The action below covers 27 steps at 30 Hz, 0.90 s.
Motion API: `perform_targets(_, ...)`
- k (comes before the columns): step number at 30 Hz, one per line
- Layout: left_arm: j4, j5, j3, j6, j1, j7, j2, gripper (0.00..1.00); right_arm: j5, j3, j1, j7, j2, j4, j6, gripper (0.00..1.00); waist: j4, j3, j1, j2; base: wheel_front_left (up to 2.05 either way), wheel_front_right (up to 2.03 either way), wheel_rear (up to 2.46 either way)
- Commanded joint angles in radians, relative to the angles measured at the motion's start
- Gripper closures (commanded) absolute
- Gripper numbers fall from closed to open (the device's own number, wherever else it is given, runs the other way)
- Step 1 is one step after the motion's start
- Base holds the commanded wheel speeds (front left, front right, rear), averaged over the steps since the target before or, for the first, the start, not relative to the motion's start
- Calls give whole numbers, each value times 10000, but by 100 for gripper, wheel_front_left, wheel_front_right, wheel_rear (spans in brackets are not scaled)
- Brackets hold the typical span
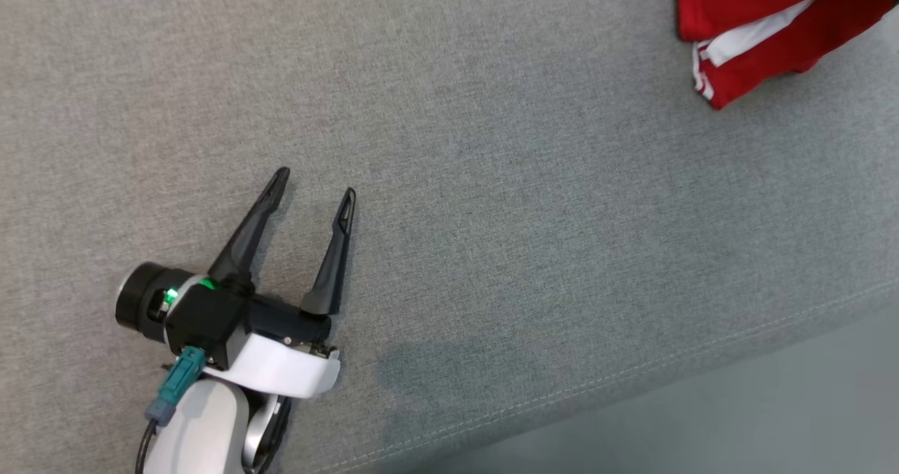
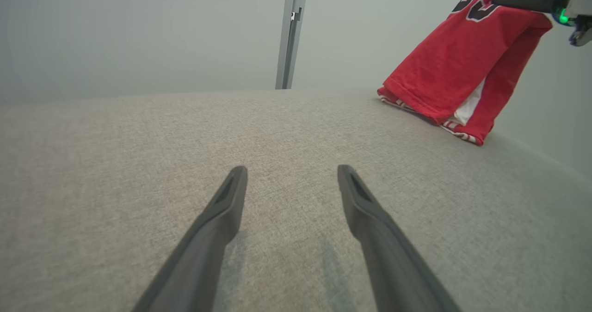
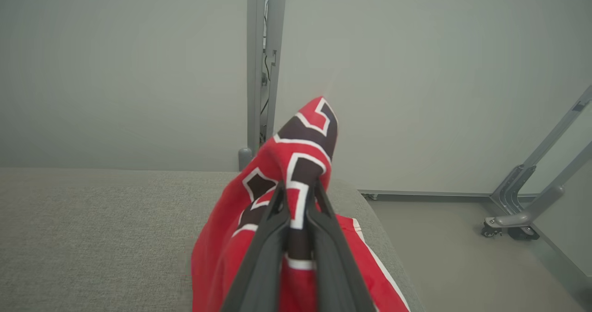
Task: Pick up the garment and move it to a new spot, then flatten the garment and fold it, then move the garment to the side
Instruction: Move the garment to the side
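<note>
Apparently soft, crumpled red garment [image 2: 444, 67]

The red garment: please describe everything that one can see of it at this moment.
The garment is soft red cloth with white-striped hems, a white inner layer and black figures outlined in white. It is bunched, not flat. The right gripper is shut on a printed fold at its top and holds it up. It hangs from there, and its lower edge appears to rest on the grey upholstered surface, near that surface's edge.
</note>
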<state>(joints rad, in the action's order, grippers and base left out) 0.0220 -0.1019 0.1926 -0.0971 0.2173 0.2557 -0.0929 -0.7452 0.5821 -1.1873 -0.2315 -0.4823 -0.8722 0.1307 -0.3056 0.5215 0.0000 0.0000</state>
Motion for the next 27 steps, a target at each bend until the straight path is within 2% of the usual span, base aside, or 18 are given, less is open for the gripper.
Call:
perform_targets(1,-352,165,-230,-14,313,-33,-135,0,-46,7,-140,-163,-238,-77,0,100,-68,259,0,0,0,0,0)
perform_targets(13,-707,314,-34,3,653,-283,-330,0,775,-25,-1135,-289,-250,-2590,0,100,48,792,0,0,0,0,0)
perform_targets(14,-686,316,-13,5,682,-282,-330,0,856,-104,-1214,-293,-192,-2871,0,66,75,801,0,0,0,0,0)
perform_targets(15,-667,317,14,5,716,-279,-326,0,997,-190,-1318,-295,-176,-3130,0,12,101,811,0,0,0,0,0)
perform_targets(16,-654,341,99,0,782,-268,-319,0,1307,-477,-1518,-298,-183,-3514,0,0,159,831,0,0,0,0,0)
perform_targets(22,-637,388,135,117,925,-215,-332,0,3168,-1615,-1960,-300,-405,-3815,0,0,216,784,0,0,0,0,0)
perform_targets(27,-522,209,30,261,821,-140,-271,0,4562,-3031,-1218,-301,430,-2517,0,0,174,425,0,0,0,0,0)
